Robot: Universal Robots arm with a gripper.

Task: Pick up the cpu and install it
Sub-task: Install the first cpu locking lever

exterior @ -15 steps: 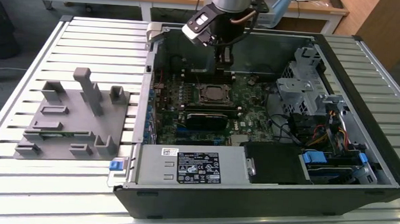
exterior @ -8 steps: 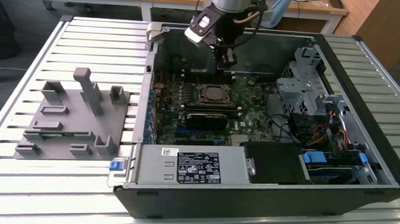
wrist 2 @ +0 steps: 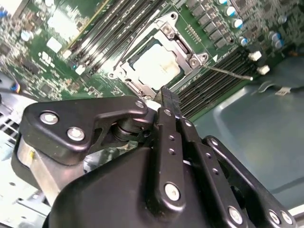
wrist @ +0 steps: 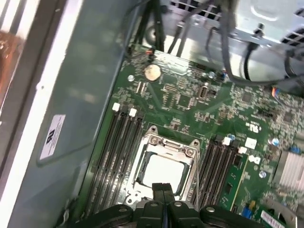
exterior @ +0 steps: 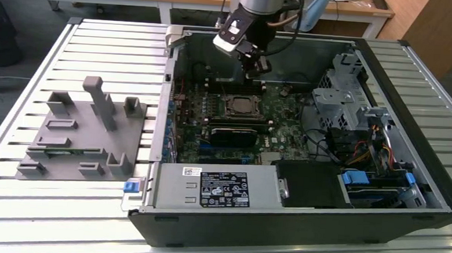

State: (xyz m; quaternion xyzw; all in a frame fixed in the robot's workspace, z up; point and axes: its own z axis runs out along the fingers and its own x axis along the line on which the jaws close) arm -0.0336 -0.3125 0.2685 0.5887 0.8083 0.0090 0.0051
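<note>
The cpu [wrist 2: 154,66] [wrist: 164,173], a flat square chip with a pale shiny top, lies inside the metal frame of the motherboard socket [exterior: 238,106], between the rows of memory slots. My gripper [exterior: 256,70] hangs over the motherboard just beyond the socket, toward the far wall of the case. In both wrist views its black fingertips [wrist: 164,189] are pressed together with nothing between them, and they stand apart from the chip, close to the socket's edge. A thin metal lever [wrist 2: 230,73] sticks out beside the socket.
The open computer case [exterior: 408,188] lies on a slatted table. It holds a power supply [exterior: 215,187] at the front, a drive cage [exterior: 351,104] with cables at the exterior view's right, and a black block [exterior: 229,135] below the socket. A grey fixture [exterior: 86,131] stands at the exterior view's left.
</note>
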